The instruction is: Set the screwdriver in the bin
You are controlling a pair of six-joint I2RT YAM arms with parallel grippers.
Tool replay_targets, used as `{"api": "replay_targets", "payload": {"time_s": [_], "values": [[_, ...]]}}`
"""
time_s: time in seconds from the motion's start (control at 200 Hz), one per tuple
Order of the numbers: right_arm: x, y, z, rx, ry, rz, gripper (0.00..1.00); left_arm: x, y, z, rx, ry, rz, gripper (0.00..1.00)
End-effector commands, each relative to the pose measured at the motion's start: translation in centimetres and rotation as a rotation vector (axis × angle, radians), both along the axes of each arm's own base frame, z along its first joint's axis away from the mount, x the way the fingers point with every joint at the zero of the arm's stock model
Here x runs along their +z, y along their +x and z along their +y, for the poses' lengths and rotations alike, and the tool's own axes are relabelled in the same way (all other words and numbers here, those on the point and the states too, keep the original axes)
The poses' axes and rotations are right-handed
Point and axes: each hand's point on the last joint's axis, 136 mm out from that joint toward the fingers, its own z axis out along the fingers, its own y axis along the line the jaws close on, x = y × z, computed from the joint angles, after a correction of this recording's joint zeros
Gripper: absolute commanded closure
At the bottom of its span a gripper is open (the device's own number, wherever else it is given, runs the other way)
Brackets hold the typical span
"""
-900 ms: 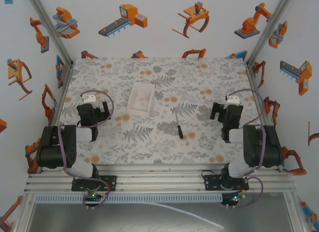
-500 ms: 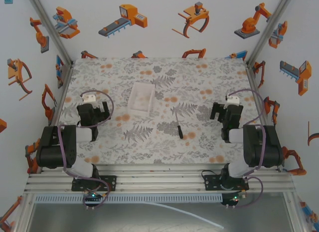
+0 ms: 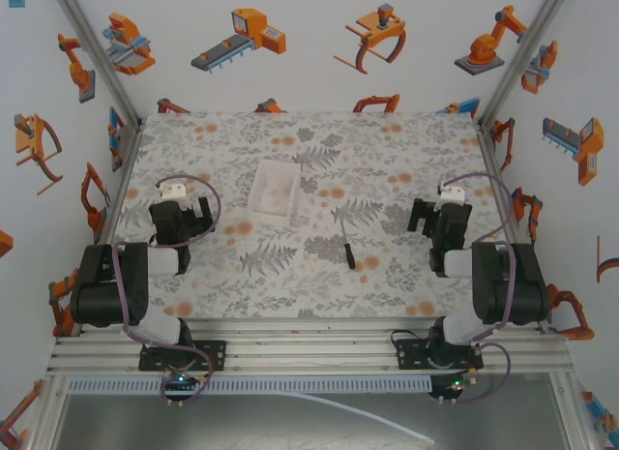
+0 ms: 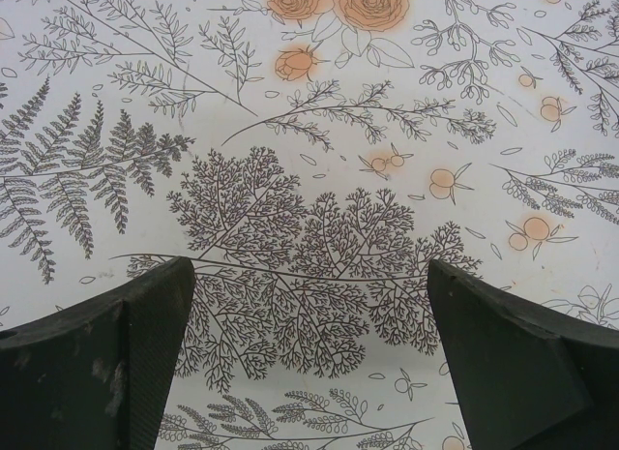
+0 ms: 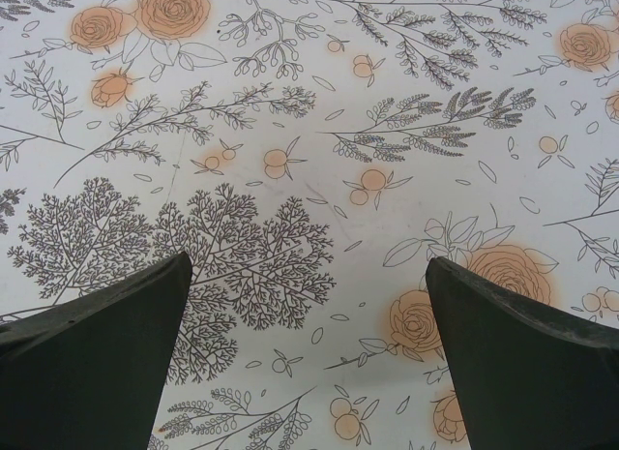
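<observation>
The screwdriver [image 3: 346,249] lies flat on the flowery worktop [image 3: 387,150], a little to the right of the middle. Its black handle points toward the arms and its thin end points away. The bin [image 3: 275,193] sits farther back and to the left of it, with a gap between them, so the screwdriver is out on the worktop and not in the bin. In the view from above, the left arm [image 3: 111,285] is by the left side of the worktop and the right arm [image 3: 503,281] is by the right side. The screwdriver is nearer to the right arm, and the bin is nearer to the left arm. The left pincer [image 4: 309,266] is spread wide, with just fern and flower drawings between its two dark fingers [image 4: 106,363]. The right pincer [image 5: 308,259] is spread wide too, and its fingers [image 5: 522,353] grip nothing. Both pincers hang over bare worktop, well apart from the screwdriver and the bin.
</observation>
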Motion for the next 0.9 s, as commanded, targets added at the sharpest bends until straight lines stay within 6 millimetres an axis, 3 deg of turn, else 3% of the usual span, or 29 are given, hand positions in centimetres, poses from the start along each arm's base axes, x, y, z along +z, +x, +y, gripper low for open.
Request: {"api": "replay_targets", "payload": {"time_s": [0.0,0.486,0.611,0.891], "values": [[1.5,1.1,0.0,-0.004,-0.013,-0.053,0.01,1.2,0.9,-0.1,-0.004,0.009,-0.041,0.03],[1.4,1.1,0.0,-0.004,-0.012,-0.053,0.01,1.3,0.9,-0.3,-0.016,0.008,-0.044,0.03],[1.5,1.1,-0.4,-0.004,0.018,-0.053,0.01,2.4,1.2,-1.2,-0.069,0.011,-0.007,0.03],[7.5,0.0,-1.3,-0.069,0.031,-0.063,0.01,7.6,0.1,-1.6,-0.106,0.034,0.055,0.03]]}}
